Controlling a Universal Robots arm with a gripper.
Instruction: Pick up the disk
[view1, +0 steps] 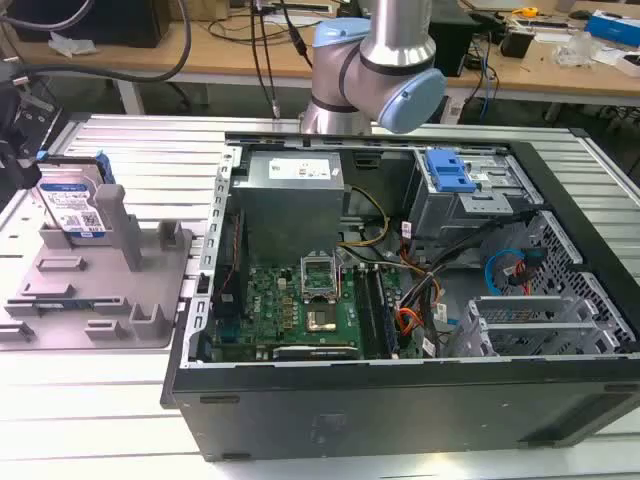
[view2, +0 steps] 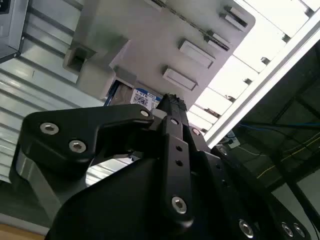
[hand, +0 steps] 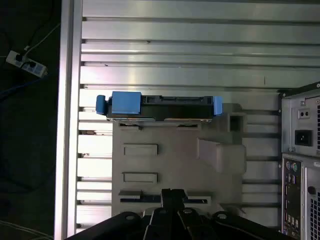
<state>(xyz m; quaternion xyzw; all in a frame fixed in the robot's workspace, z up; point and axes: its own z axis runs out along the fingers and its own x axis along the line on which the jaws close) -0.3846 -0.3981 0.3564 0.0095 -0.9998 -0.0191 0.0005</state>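
The disk (view1: 72, 205) stands on edge in the grey fixture (view1: 100, 290) at the exterior view's left, its white-and-blue label facing the camera and blue rails on its sides. In the first wrist view the disk (hand: 160, 107) shows edge-on along the far side of the fixture (hand: 170, 160). My gripper (hand: 172, 192) hovers over the fixture's near side, apart from the disk, fingers shut with nothing between them. The second wrist view shows the gripper (view2: 172, 97) just in front of a strip of the disk's label (view2: 142, 97). The arm's black wrist part (view1: 12, 140) is at the left edge.
An open computer case (view1: 400, 300) lies right of the fixture, with a blue bracket (view1: 448, 170) in its drive cage. Its back panel (hand: 300, 165) is close to the fixture. Everything rests on a slatted aluminium table (hand: 175, 50), and the table's edge rail (hand: 70, 125) runs beside the fixture.
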